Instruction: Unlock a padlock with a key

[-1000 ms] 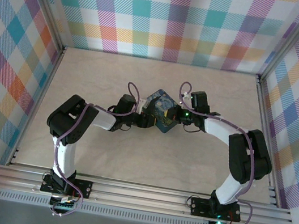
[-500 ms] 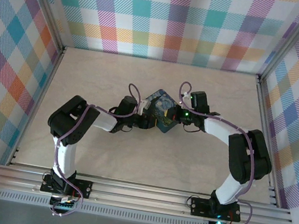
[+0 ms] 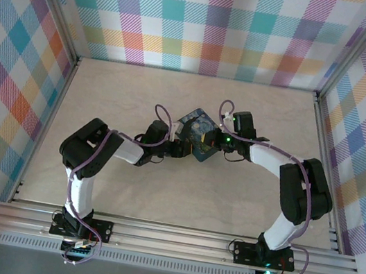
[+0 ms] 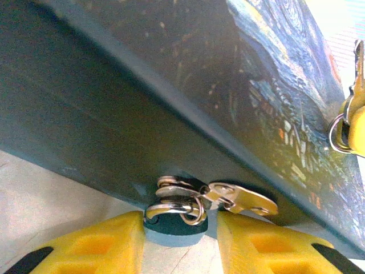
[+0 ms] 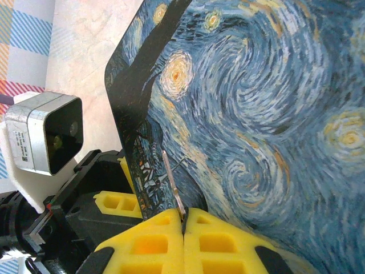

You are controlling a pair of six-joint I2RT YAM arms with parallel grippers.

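Here padlock [image 4: 174, 227] between left fingers [image 4: 102, 245]; key [image 5: 171, 182] pinched in right fingers [image 5: 154, 240].

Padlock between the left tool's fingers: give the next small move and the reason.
Probably close the left tool fully on the padlock: its fingers flank the body, a sliver of gap showing on one side. The right tool pinches the key by the tin, so the lock needs steadying.
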